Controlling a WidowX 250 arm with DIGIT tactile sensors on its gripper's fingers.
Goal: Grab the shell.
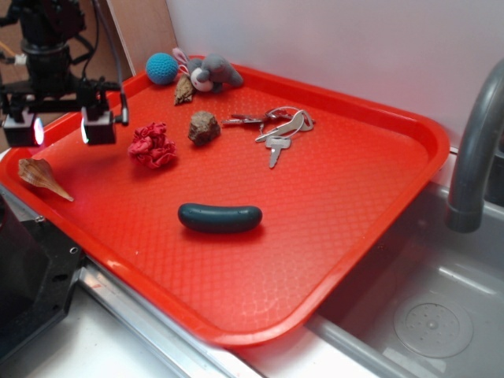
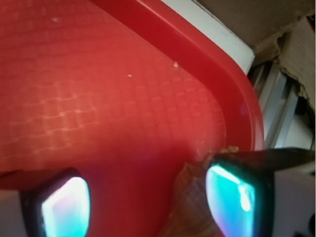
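Observation:
The shell is a tan-and-cream spiral conch lying at the tray's left edge, its thin point aimed to the right. My gripper hangs open above it and a little behind, with nothing between the fingers. In the wrist view the gripper is open, and the shell shows blurred just inside the right finger, partly hidden by it. The left finger is well apart from the shell.
On the red tray lie a red scrunchie, a brown rock, a bunch of keys, a dark green sausage shape, a dark brown cone piece, a blue ball and a grey plush toy. A sink and faucet are on the right.

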